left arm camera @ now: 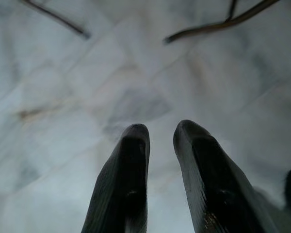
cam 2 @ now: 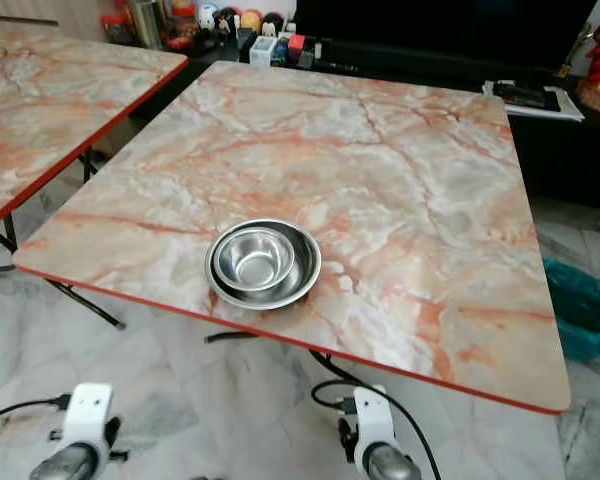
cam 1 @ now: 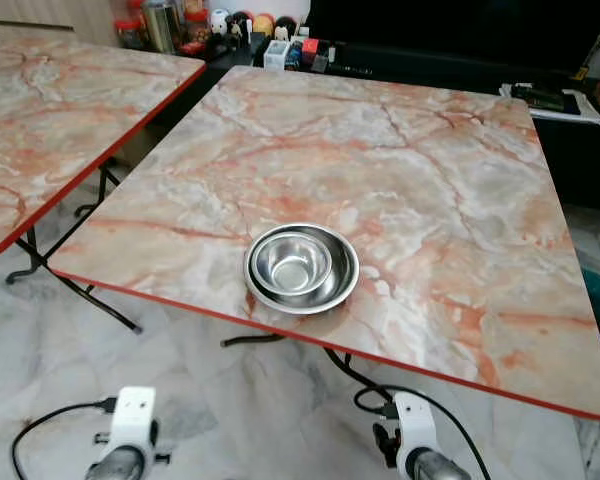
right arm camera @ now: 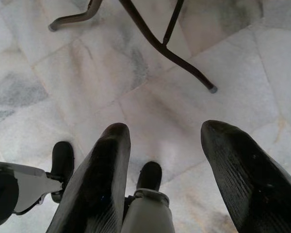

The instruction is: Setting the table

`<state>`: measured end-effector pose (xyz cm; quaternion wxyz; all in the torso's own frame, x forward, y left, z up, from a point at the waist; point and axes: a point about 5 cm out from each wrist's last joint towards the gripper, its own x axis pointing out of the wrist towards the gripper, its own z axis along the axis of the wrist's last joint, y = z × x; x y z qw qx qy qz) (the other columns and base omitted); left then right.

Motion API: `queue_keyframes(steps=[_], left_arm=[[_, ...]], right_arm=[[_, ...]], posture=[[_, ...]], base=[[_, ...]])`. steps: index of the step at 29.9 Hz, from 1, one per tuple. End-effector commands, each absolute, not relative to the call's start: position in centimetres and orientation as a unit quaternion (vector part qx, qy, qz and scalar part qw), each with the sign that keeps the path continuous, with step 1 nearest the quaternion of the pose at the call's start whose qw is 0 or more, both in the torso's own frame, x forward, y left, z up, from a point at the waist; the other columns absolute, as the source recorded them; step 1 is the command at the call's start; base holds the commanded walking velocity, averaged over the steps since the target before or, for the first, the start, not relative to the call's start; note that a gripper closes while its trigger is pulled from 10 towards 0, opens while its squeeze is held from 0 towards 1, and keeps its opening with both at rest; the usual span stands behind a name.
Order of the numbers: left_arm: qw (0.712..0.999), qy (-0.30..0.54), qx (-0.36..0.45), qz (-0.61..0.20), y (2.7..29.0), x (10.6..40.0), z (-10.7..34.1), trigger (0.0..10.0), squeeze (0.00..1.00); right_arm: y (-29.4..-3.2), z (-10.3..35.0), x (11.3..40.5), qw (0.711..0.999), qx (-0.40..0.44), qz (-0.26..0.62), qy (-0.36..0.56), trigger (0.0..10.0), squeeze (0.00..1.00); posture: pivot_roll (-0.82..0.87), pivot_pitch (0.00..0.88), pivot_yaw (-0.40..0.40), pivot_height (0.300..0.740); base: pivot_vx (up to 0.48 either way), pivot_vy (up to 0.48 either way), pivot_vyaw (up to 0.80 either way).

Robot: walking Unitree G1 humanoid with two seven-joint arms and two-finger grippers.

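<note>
The largest thing was the square bench (cam 1: 400,150) with a marble-pattern top in pink, orange and grey, edged with a thin red band and standing on dark folding metal legs. A second bench (cam 1: 60,110) of the same pattern stood at about 10 o'clock from it, with a gap between them. The floor (cam 1: 210,400) was pale polished marble tile, smooth and a little reflective. At 12 o'clock, behind the far edge, a dark cabinet (cam 1: 440,60) carried small jars and toys, too small to name.

On the bench, near its front edge at about 7 o'clock from its middle, stood two stainless steel bowls (cam 1: 301,267), the smaller one nested inside the wider one, both round, shiny and empty.

I judge that the task was at an early stage: the bowls were placed, but still stacked, and no cutlery, plates or cups were on the bench. Separating the bowls and bringing the other pieces was left.

Both arms hung low over the floor. The left gripper (left arm camera: 160,133) had its black ribbed fingers narrowly apart and empty; the right gripper (right arm camera: 165,131) was spread wider, also empty.
</note>
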<state>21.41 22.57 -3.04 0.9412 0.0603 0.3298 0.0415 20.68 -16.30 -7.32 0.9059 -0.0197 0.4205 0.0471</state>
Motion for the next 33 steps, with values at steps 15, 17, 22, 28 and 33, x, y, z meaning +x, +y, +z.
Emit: queue_keyframes(steps=[15,17,22,28,33], left_arm=[[0.890,0.453,0.026,0.045,20.1,16.6,-8.8,10.0,0.00],[0.890,0.453,0.025,0.045,20.0,16.5,-8.8,10.0,0.00],[0.897,0.439,0.020,0.046,19.8,17.2,-8.5,10.0,0.00],[0.896,0.441,0.026,0.052,20.3,17.3,-8.5,10.0,0.00],[0.895,0.442,0.028,0.051,20.3,17.3,-8.5,10.0,0.00]], right_arm=[[-16.9,-7.2,20.8,0.904,-0.024,0.037,0.425,10.0,0.00],[-17.0,-7.2,20.9,0.905,-0.023,0.034,0.423,10.0,0.00],[-17.5,-7.1,21.0,0.905,-0.015,0.022,0.425,10.0,0.00],[-17.5,-7.0,21.1,0.907,-0.014,0.019,0.421,10.0,0.00],[-17.4,-7.0,21.1,0.907,-0.015,0.019,0.421,10.0,0.00]], posture=[[0.10,0.085,-0.053,0.740],[0.09,0.085,-0.051,0.740],[0.10,0.084,-0.055,0.740],[0.09,0.080,-0.047,0.740],[0.09,0.080,-0.047,0.740]], base=[[0.000,0.000,0.00],[0.000,0.000,0.00],[0.000,0.052,0.00],[0.000,0.347,-0.62],[0.000,0.359,0.00]])
